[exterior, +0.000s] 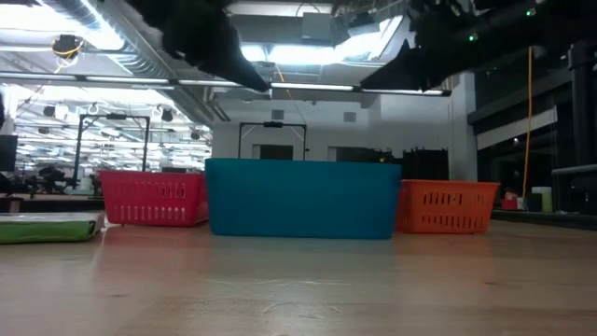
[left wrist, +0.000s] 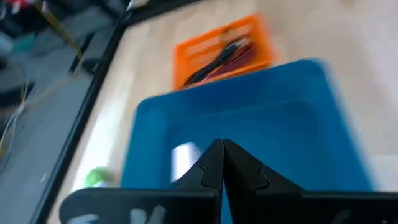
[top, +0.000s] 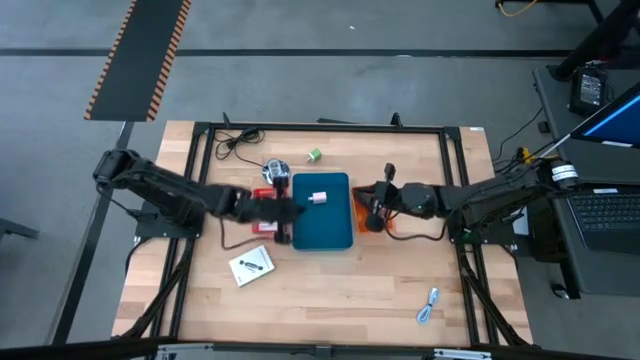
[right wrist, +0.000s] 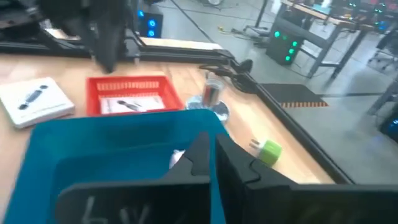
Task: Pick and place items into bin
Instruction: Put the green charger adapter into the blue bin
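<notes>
- Right now both arms hang by the blue bin (top: pixel 322 212), one on each side, and neither holds anything that I can see.
- Over by the bin's left edge, above the red basket (top: pixel 268 205), the left gripper (top: pixel 283 211) has its fingers pressed together, empty.
- On the other side, above the orange basket (top: pixel 372 210), the right gripper (top: pixel 371 205) has fingers that look almost closed, with only a thin gap and nothing between them.
- Inside the bin lies one pale block (top: pixel 319 197), so I think one drop is done and the next pick comes now.
- Still out on the table are a white card (top: pixel 251 266) near the front left, a green cube (top: pixel 314 155) behind the bin, and a blue-white cable (top: pixel 429 306) at the front right.
- Another card (right wrist: pixel 129 104) lies in the red basket, and black and red cables (left wrist: pixel 222 55) lie in the orange one.
- For the next move, an arm must open its fingers, go to one item and come down on it.
- Close to the green cube stands a shiny round thing (top: pixel 276 169), which should go in the bin too.
- Basket walls could get in the way of fingers reaching inside.
</notes>
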Tool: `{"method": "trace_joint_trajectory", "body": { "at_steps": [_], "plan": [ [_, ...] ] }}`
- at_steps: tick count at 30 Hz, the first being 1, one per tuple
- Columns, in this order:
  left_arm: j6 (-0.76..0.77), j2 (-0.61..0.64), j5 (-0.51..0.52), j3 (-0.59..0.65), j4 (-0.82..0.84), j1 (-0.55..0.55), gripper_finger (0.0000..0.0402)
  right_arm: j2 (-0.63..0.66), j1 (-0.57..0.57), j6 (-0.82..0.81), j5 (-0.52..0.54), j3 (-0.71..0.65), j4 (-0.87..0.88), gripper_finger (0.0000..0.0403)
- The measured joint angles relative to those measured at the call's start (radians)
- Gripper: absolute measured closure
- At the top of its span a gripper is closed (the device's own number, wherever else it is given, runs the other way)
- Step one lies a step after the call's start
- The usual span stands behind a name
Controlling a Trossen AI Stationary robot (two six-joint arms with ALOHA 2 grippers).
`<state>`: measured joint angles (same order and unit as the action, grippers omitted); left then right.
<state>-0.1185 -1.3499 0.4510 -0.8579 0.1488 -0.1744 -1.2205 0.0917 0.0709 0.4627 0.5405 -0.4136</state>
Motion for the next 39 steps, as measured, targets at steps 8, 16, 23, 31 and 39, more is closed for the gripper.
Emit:
{"method": "trace_joint_trajectory", "body": {
  "at_steps": [8,16,23,31,39],
  "plan": [
    [-0.016,0.0,-0.076,-0.128,0.095,0.236,0.0398,0.0,-0.08,-0.001,0.0,-0.001,0.013,0.038],
    [-0.168,0.0,-0.077,-0.142,0.096,0.337,0.0377,0.0,-0.133,0.011,0.0,-0.001,0.031,0.0375],
    [-0.255,-0.01,-0.077,-0.142,0.095,0.374,0.0317,0.0,-0.171,0.047,-0.001,-0.001,0.027,0.0375],
    [-0.272,-0.012,-0.034,-0.142,0.095,0.41,0.0236,-0.001,-0.216,0.146,-0.002,-0.001,-0.069,0.0375],
    [-0.354,-0.012,0.049,-0.142,0.066,0.467,0.0185,-0.001,-0.221,0.143,-0.047,-0.001,-0.068,0.0375]
  ]
}}
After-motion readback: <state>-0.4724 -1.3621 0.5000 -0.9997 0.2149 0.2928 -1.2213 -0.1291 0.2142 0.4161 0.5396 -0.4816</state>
